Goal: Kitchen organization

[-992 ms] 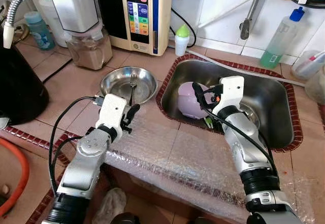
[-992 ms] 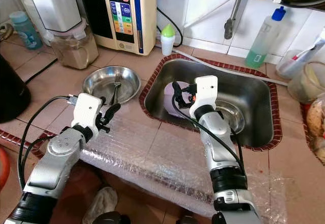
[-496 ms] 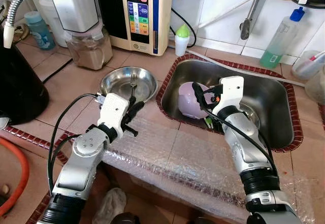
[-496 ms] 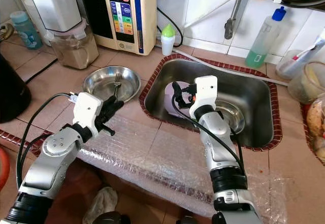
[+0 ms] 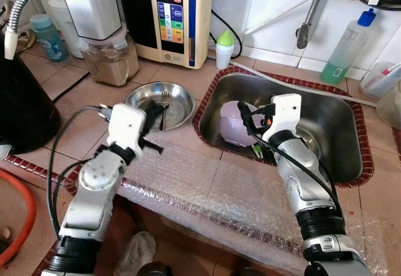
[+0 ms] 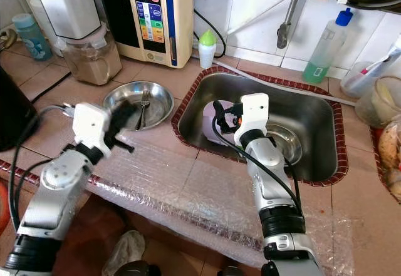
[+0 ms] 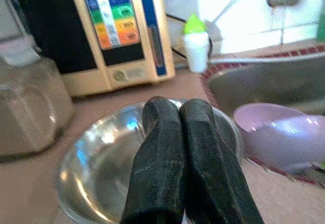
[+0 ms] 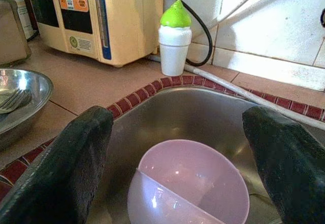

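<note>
A steel bowl point(image 5: 178, 94) with a fork point(image 5: 164, 102) in it sits on the tiled counter left of the sink point(image 5: 332, 119). My left gripper point(image 5: 152, 109) hovers at the bowl's near-left rim. In the left wrist view its fingers point(image 7: 162, 132) are pressed together with nothing between them. A lilac plastic bowl point(image 5: 229, 123) lies tilted in the sink's left half. My right gripper point(image 5: 248, 117) hangs just above it, open, with the fingers point(image 8: 76, 158) spread to either side of the lilac bowl point(image 8: 193, 183).
A water machine point(image 5: 172, 13), a blender jar point(image 5: 111, 60) and a black kettle point(image 5: 22, 107) stand along the back and left. A green-capped bottle point(image 5: 224, 49) and a green soap bottle point(image 5: 343, 49) flank the sink. Bubble wrap point(image 5: 207, 188) covers the counter's front edge.
My left arm has lifted and turned its gripper a little, keeping it at the steel bowl's near rim. The right arm and the lilac bowl have not moved.
</note>
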Motion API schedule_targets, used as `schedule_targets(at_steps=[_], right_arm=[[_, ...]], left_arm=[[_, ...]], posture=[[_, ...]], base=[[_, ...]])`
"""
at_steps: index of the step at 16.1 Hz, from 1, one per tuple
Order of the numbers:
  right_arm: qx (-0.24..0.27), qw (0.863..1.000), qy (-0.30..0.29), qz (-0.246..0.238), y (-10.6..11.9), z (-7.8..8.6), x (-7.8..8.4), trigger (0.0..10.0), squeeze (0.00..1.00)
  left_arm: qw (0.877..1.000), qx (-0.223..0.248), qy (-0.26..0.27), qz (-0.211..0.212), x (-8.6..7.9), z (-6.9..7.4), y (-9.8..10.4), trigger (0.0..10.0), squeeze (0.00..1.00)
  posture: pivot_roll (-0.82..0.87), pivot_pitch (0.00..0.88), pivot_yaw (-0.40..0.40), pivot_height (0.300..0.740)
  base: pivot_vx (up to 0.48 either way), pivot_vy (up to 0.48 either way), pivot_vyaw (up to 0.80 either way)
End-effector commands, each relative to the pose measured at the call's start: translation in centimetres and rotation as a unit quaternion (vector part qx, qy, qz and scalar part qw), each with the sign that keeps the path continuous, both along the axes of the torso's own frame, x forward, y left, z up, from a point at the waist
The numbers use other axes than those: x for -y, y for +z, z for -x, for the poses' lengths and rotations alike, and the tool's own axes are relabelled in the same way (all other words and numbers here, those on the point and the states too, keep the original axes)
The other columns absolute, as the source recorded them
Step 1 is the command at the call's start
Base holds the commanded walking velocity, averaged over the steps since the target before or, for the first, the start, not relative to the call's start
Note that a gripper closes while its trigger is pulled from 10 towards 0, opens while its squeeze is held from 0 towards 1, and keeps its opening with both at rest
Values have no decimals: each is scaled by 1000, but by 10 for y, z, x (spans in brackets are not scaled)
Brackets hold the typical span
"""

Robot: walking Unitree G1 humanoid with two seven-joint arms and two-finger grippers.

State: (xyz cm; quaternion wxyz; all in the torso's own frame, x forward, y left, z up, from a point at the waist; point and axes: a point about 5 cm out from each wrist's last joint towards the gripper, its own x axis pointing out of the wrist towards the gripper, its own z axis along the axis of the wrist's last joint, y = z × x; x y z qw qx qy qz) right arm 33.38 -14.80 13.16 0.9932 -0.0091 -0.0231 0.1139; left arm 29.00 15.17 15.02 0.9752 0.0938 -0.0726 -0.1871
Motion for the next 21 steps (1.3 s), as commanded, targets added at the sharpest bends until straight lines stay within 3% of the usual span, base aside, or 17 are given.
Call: schedule_targets(at_steps=[1,2,3,4,6,11,17,21], right_arm=[[9,1000,2,4,5,-2,-1,10000,0],[9,1000,2,4,5,-2,-1,10000,0],[9,1000,2,4,5,-2,-1,10000,0],[8,1000,2,4,4,-1,0,10000,0],[3,1000,6,5,1,1,-1,10000,0],[7,1000,12,10,5,-3,-2,10000,0],[6,1000,13,10,3,-2,-3,10000,0],[8,1000,11,9,5,-2,-3,10000,0]], left_arm=[[1000,16,14,-1,-4,-1,4,0,0],[1000,20,17,4,-5,1,4,0,0],[999,24,22,8,-6,3,3,7569,4],[1000,21,0,17,-1,11,-2,10000,1000],[999,29,14,4,-1,25,-17,10000,1000],[999,37,32,14,5,34,-25,10000,1000],[999,42,23,0,10,27,-31,10000,1000],[999,38,24,-5,22,13,-39,10000,1000]], posture=[[0,0,-4,740],[0,0,-4,740],[0,0,-5,740],[4,0,-10,740],[5,0,-19,740],[6,0,-30,740],[3,0,-27,740],[-11,0,-20,740]], base=[[0,0,0],[0,0,0],[0,0,0],[0,0,0],[0,0,0],[0,0,0],[0,0,0],[0,0,0]])
